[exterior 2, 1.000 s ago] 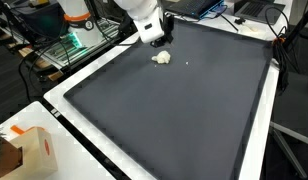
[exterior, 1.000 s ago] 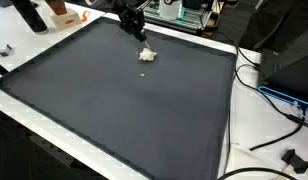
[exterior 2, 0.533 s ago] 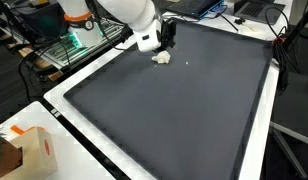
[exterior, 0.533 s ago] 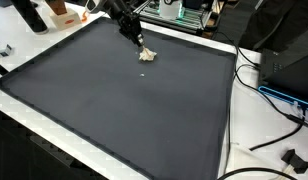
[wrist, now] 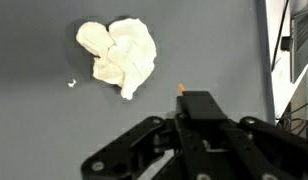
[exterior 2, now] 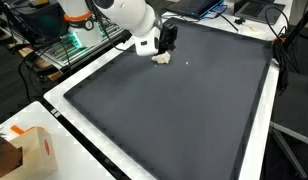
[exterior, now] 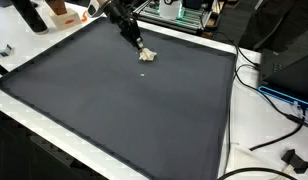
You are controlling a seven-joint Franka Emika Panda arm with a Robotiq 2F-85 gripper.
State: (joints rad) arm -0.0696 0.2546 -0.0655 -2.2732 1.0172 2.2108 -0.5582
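Hovering beside the white wad point(wrist: 117, 55), the gripper point(exterior 2: 166, 46) has its jaws nearly closed.

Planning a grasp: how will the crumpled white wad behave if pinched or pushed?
The white wad looks like crumpled tissue: probably light and soft, squashing when pinched. Its lumpy folds suggest sliding on the mat, not rolling.

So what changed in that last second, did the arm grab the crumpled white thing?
The gripper came down and slid closer to the crumpled white wad, ending right beside it. It took hold of nothing: in the wrist view the wad lies free on the dark mat, with nothing closed around it. The wad, the small white crumb near it and the mat stayed where they were.
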